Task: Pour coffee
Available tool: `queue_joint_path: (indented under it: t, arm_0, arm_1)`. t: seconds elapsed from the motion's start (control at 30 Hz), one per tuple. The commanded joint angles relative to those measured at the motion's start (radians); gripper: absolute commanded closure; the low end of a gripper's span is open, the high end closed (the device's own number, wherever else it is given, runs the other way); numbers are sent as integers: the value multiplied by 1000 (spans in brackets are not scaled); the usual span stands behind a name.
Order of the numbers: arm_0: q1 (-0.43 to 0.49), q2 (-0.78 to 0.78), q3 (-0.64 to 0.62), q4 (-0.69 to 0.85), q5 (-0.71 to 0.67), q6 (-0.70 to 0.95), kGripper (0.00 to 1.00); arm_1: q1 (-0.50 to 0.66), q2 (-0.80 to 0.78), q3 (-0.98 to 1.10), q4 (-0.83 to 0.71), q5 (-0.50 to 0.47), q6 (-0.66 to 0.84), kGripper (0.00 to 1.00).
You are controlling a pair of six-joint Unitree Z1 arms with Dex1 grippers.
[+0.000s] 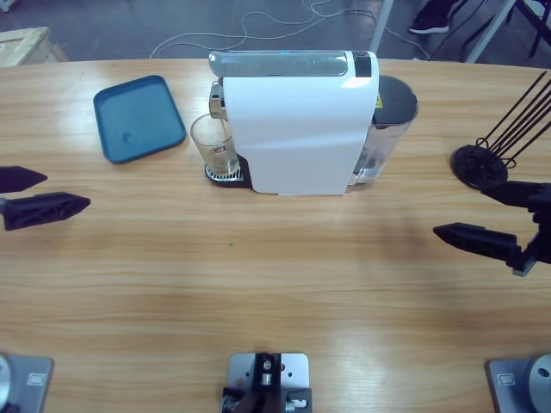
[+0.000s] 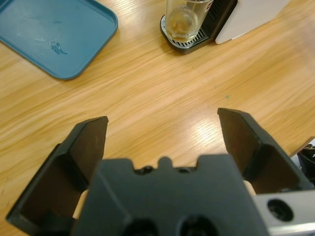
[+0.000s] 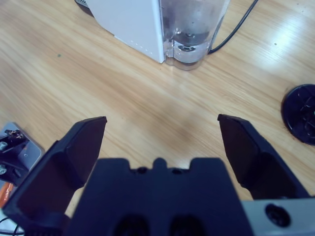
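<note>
Your left gripper [image 1: 34, 196] sits at the left edge of the wooden table [image 1: 275, 292] and your right gripper [image 1: 508, 219] at the right edge, both with jaws spread wide over bare wood, gripping nothing and well apart from the machine. The clear glass [image 1: 213, 144] is empty and stands upright on the drip grille at the front of the white coffee machine [image 1: 297, 129]; a clear water tank [image 1: 387, 125] sits at the machine's back. A teal tray [image 1: 138, 116] lies just left of the glass and a black capsule rack [image 1: 482, 163] stands near the right gripper; beyond the table's far edge you get grey floor with a loose white cable [image 1: 258, 26] and a person's shoe [image 1: 430, 19].
</note>
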Motion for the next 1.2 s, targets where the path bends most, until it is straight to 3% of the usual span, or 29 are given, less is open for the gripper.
queue_joint_path:
  t: [0.03, 1.2]
  arm_0:
    - [4, 26, 23, -6, 15, 0, 41]
    - [3, 36, 23, -6, 20, -2, 36]
  arm_1:
    - [8, 62, 18, -9, -4, -6, 0]
    - [8, 82, 18, -12, 10, -8, 0]
